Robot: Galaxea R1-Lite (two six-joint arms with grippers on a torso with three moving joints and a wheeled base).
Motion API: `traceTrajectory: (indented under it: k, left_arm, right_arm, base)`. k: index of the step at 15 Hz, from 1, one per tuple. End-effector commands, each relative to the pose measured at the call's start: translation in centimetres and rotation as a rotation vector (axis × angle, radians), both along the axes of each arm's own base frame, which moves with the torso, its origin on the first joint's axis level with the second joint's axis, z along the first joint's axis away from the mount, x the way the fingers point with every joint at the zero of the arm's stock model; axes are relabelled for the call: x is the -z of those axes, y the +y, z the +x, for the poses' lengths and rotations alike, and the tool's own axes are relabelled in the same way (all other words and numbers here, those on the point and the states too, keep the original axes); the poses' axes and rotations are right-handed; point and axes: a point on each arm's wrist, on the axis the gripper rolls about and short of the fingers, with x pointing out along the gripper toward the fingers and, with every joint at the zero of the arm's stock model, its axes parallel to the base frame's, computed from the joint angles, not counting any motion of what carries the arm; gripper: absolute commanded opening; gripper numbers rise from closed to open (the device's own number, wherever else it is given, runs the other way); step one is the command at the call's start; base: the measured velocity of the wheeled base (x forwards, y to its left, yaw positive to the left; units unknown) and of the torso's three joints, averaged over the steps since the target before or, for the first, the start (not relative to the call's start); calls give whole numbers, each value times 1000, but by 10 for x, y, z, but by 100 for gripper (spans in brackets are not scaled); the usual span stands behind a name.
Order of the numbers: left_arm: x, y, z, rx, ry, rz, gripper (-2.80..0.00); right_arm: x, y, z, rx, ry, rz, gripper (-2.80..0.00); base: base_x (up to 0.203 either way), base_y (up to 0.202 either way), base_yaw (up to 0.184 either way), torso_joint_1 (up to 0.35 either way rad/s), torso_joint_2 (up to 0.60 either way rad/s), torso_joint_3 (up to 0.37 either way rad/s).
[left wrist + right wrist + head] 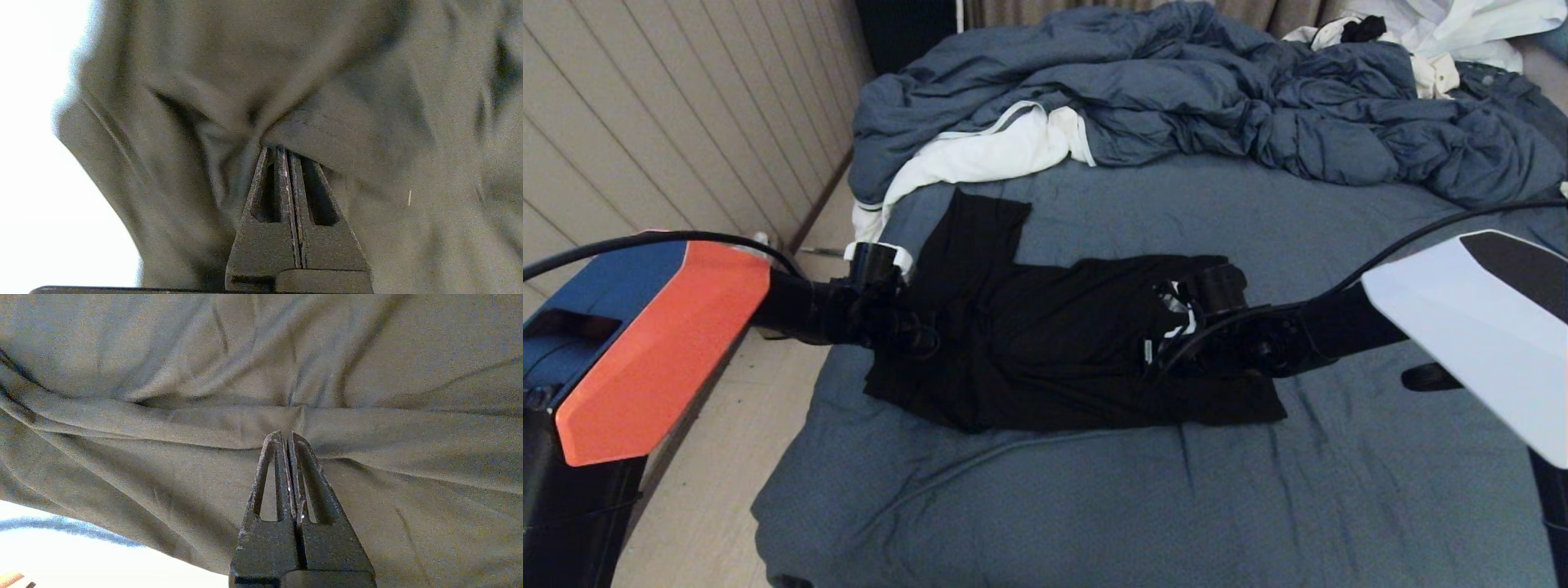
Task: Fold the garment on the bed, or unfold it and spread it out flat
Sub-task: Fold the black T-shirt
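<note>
Garment (1045,343): black T-shirt, lying crosswise on the near half of the bed (1094,506), one sleeve pointing toward the duvet.
Left gripper (284,153): at the shirt's left edge, fingers pressed together on a pinch of the cloth, folds radiating from the tips.
Right gripper (286,437): at the shirt's right side, fingers likewise closed, tips nipping a folded hem-like ridge.
Step in hand: judged a two-handed hold on opposite sides, ready either to draw the shirt taut or to carry one side over.
Next move calls for: both grips kept firm and moved together; soft knit will likely sag and bunch between them if one leads.
Surface: slate-blue sheet, lightly creased, yielding.
Room: rumpled blue-grey duvet (1217,98) heaped at the far end, white cloth (980,155) just beyond the sleeve; panelled wall (686,122) and pale floor (711,506) along the bed's left side.
</note>
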Motion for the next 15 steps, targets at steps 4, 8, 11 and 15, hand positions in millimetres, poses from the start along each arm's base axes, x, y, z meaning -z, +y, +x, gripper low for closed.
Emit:
traceTrajectory:
  k: [4, 8, 11, 15]
  left_arm:
    - [-12, -2, 32, -74, -99, -90, -280]
    - [-18, -4, 45, -191, -227, -109, -280]
    - [-35, -9, 44, -300, -336, -132, -280]
    - [-67, -28, 26, -385, -399, -203, -280]
  right_arm:
    - [2, 1, 0, -3, 5, 0, -280]
    - [3, 1, 0, -3, 8, -1, -280]
    - [3, 1, 0, -2, 8, -1, -280]
    - [0, 1, -2, -3, 3, 0, -280]
  base:
    - [0, 0, 0, 0, 0, 0]
    - [0, 0, 0, 0, 0, 0]
    - [0, 0, 0, 0, 0, 0]
    - [0, 0, 0, 0, 0, 0]
